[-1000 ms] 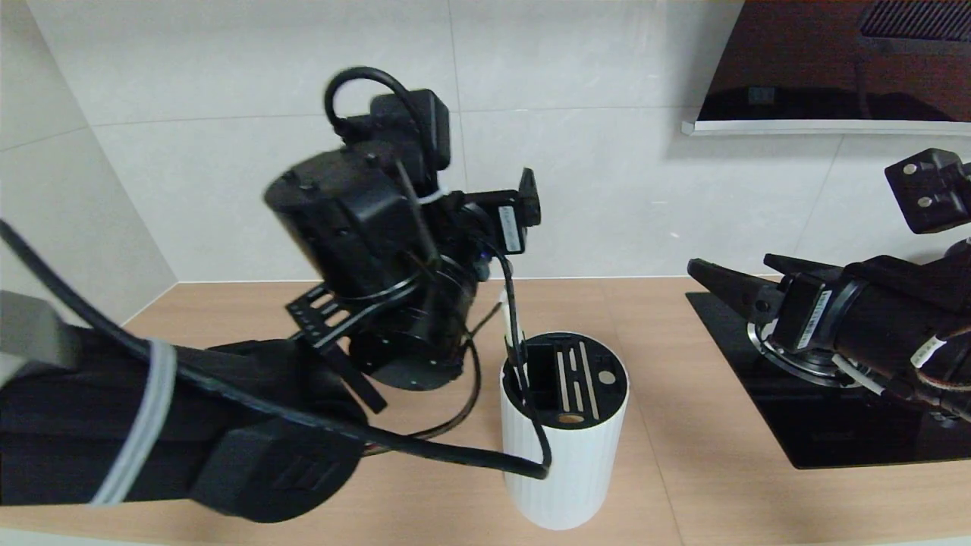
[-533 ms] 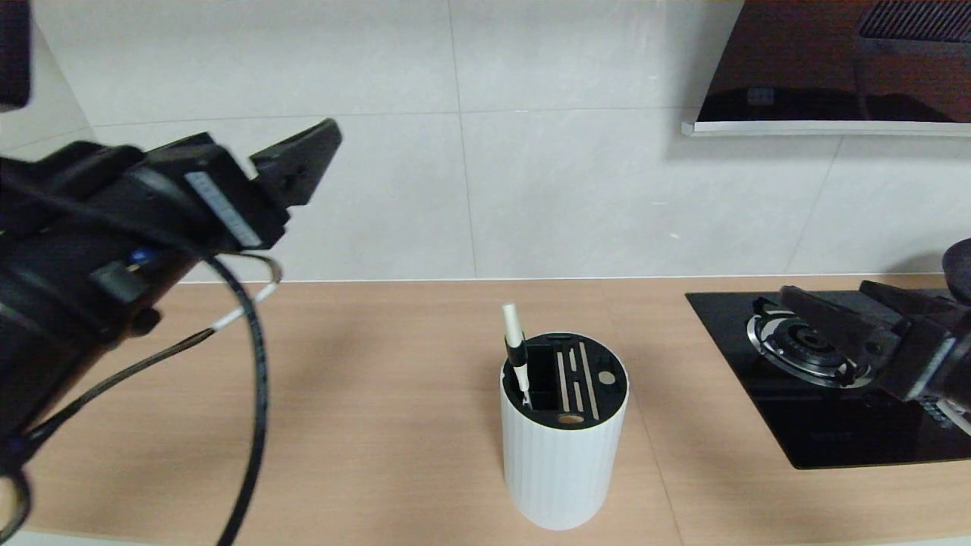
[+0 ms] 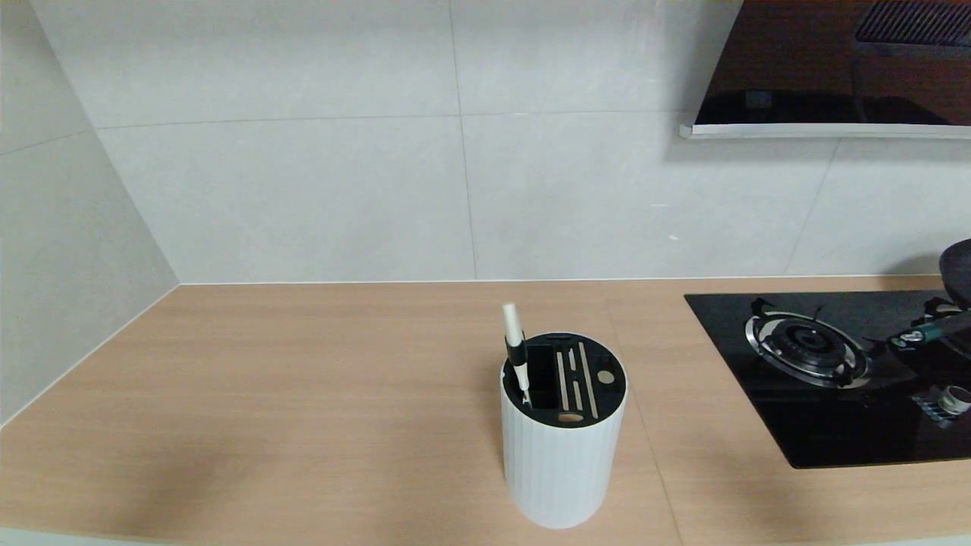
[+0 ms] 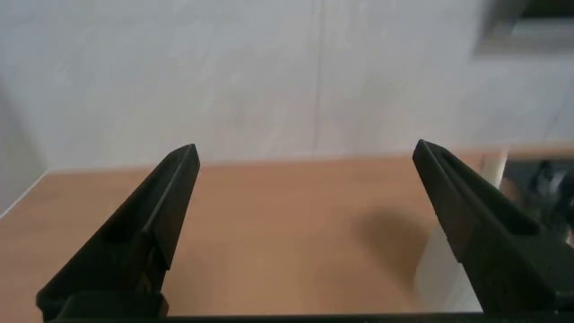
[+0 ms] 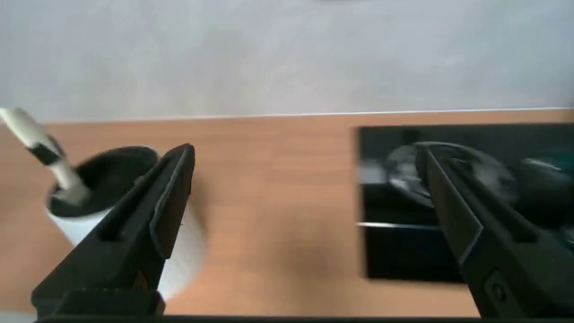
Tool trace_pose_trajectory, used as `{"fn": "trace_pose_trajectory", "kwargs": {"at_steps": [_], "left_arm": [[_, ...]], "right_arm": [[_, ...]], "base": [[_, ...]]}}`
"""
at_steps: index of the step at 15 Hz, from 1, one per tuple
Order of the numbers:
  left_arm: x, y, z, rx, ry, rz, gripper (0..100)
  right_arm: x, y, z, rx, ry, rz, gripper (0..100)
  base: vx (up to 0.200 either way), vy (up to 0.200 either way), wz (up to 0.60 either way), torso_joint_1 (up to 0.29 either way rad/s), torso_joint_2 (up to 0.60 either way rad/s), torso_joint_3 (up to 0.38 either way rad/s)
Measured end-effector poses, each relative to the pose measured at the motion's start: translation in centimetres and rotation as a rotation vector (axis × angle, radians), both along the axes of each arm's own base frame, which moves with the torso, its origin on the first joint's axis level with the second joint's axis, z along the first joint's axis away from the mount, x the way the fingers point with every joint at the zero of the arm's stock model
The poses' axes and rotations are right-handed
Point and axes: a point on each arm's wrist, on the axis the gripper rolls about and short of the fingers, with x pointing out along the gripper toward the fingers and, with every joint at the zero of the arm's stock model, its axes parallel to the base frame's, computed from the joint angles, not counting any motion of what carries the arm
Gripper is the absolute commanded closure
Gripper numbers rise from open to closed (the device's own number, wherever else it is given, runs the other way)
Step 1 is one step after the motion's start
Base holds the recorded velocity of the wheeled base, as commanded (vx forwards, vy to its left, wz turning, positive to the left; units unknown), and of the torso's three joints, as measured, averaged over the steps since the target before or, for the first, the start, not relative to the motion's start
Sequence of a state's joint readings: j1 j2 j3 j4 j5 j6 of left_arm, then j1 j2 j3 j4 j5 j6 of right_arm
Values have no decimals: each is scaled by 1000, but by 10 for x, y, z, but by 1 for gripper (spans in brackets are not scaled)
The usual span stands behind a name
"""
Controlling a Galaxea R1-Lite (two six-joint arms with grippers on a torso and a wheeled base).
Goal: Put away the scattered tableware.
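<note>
A kitchen counter (image 3: 303, 394) of pale wood runs along a grey tiled wall (image 3: 303, 189); near its front edge, roughly mid-scene, stands a white ribbed utensil holder (image 3: 563, 447), a tall upright cylinder with a black top cut into slots and openings. One utensil (image 3: 514, 345) with a white handle and a black band stands in the square opening on the holder's left side, leaning slightly to the left, its handle sticking up above the rim; what kind of utensil it is cannot be told, as its working end is hidden inside.

To the right of the holder, apart from it, a black glass hob (image 3: 819, 425) is set into the counter, with a round burner (image 3: 806, 350) and a small metal knob (image 3: 952, 396); a dark range hood (image 3: 834, 68) hangs on the wall above it.

The left gripper (image 4: 305, 154) hovers above the bare wood, its two black fingers spread wide with nothing between them; the right gripper (image 5: 305, 154) is likewise spread wide and empty, held above the counter with the holder and the hob beyond it.
</note>
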State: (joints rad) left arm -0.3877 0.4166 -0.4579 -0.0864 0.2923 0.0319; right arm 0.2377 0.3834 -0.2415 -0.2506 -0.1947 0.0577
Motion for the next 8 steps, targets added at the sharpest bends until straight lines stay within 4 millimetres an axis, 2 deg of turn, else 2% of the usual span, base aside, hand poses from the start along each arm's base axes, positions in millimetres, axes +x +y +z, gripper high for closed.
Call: {"fn": "trace_pose_trajectory", "kwargs": {"at_steps": [2,3,5,8], "left_arm": [[-29,9,-26,-9,-5,53,0],[-37,10,-35,-25,-23,107,0],[-43,9,-46,-41,-56,202,0],[-42,4,-62,-35,-64,318,0]], "right_arm": [[-23,-5,-13,-8,-31,-73,0],[-31,-5,-17,-10,-60,-121,0],[-41,-4,-21,-13,-103,-171,0],[-43,-2,-46,-21,-83,-220,0]], "base": [[0,0,0,0,0,0],[0,0,0,0,0,0],[0,0,0,0,0,0],[0,0,0,0,0,0]]}}
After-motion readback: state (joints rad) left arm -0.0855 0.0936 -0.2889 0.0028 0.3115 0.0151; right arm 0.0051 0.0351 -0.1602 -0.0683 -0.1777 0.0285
